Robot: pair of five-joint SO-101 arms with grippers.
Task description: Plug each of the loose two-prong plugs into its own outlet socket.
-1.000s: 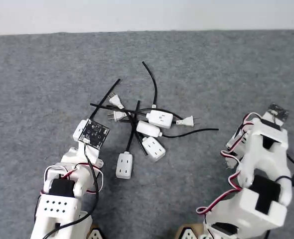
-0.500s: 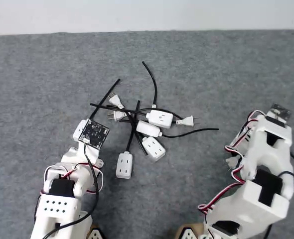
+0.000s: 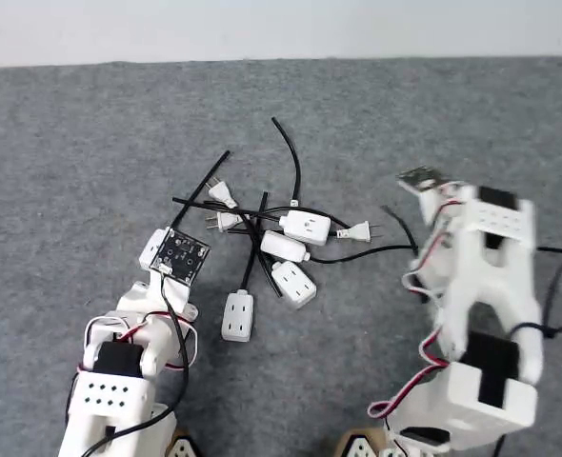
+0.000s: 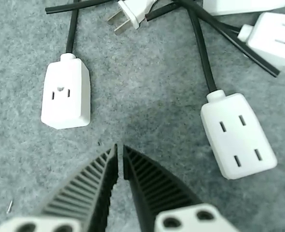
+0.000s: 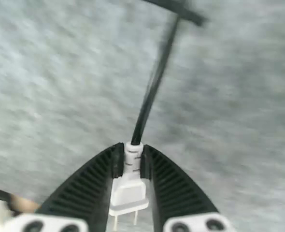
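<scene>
A grey carpeted table [image 3: 90, 133] seen from above, with a robot arm at each near corner. At the centre lies a tangle of white outlet sockets [image 3: 305, 226], white plugs and black cords. One loose plug [image 3: 359, 231] lies at the edge of the tangle nearest the right arm [image 3: 481, 276], prongs pointing towards that arm. The left arm [image 3: 133, 352] sits just short of the tangle on its other side.

From the left wrist, the left gripper [image 4: 119, 162] hangs over bare carpet with its ribbed black claw closed, the two tips almost touching and nothing between them. Just beyond it lie a single outlet socket [image 4: 66, 94] and a two-outlet socket block [image 4: 236, 135], well apart, each on a black cord. Farther off lies another plug [image 4: 128, 12], prongs bare.

From the right wrist, the right gripper [image 5: 131, 151] is clamped on a white two-prong plug [image 5: 129, 188], held above the carpet. Its prongs point back towards the wrist. Its black cord [image 5: 152, 92] runs away from the claw.
</scene>
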